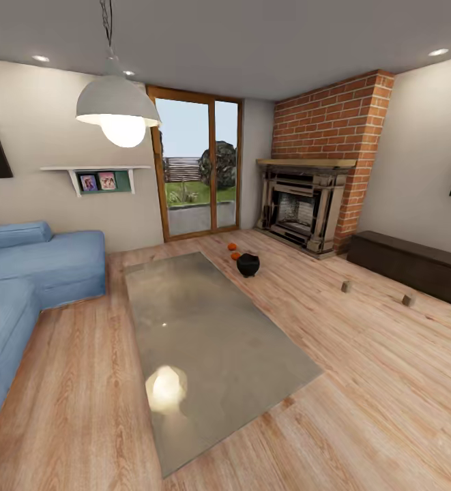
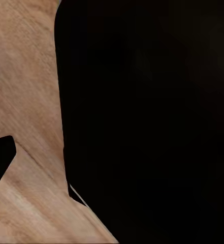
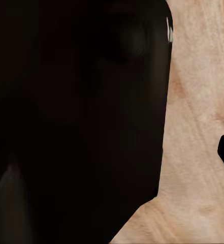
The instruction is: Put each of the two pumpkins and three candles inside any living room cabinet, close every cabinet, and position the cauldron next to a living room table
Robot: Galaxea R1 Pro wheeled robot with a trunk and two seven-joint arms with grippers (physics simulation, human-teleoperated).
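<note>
Two pumpkins [image 1: 232,246] and a black cauldron [image 1: 248,264] sit on the floor off the glass desk's [image 1: 211,341] far corner; two candles [image 1: 346,286] lie near the closed cabinet [image 1: 416,266]. Either hand's opening cannot be told, wrist views being dark. Driving in risks scattering the candles.

Blue sofa [image 1: 27,273] along left wall, white shelf [image 1: 95,170] with photos above it. Pendant lamp [image 1: 118,109] lit. Glass door [image 1: 198,167] at back. Brick fireplace [image 1: 307,204] in far right corner. Wood floor [image 1: 375,382].
</note>
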